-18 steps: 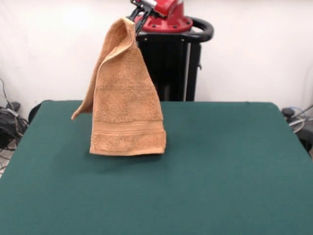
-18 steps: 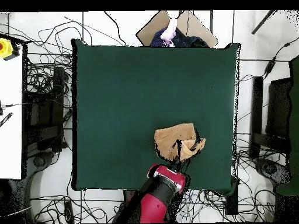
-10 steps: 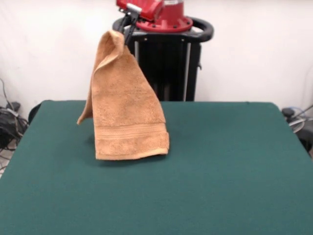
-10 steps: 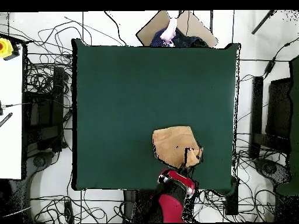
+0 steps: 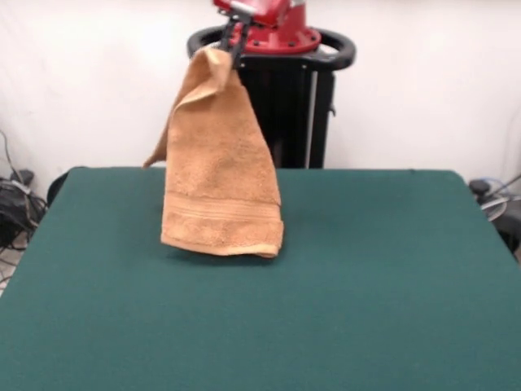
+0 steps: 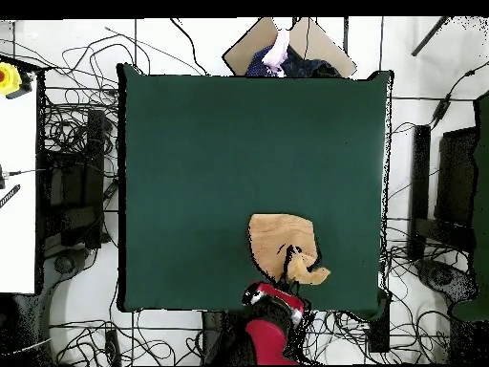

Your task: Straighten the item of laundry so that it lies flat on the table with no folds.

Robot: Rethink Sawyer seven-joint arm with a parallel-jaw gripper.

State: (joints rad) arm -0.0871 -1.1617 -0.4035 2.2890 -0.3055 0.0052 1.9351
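Note:
The orange-tan towel [image 5: 220, 175] hangs in the air from one corner, folded on itself, with a band stripe near its lower hem. Its lower hem hangs at or just above the green table [image 5: 366, 285]. My gripper [image 5: 230, 42] is shut on the towel's top corner, high up in front of the pedestal. In the overhead view the towel [image 6: 277, 239] shows as a bunched patch near the table's [image 6: 191, 143] bottom edge, with my gripper [image 6: 289, 260] above it and the red arm [image 6: 267, 330] just below.
The black pedestal [image 5: 285, 106] stands behind the table's far edge. Cables cover the floor around the table in the overhead view. A cardboard box [image 6: 287, 43] lies beyond the table's top edge.
The gripper has shifted left and back right in the front view, still holding the corner. The towel has swung with it, and its lower hem now hangs tilted.

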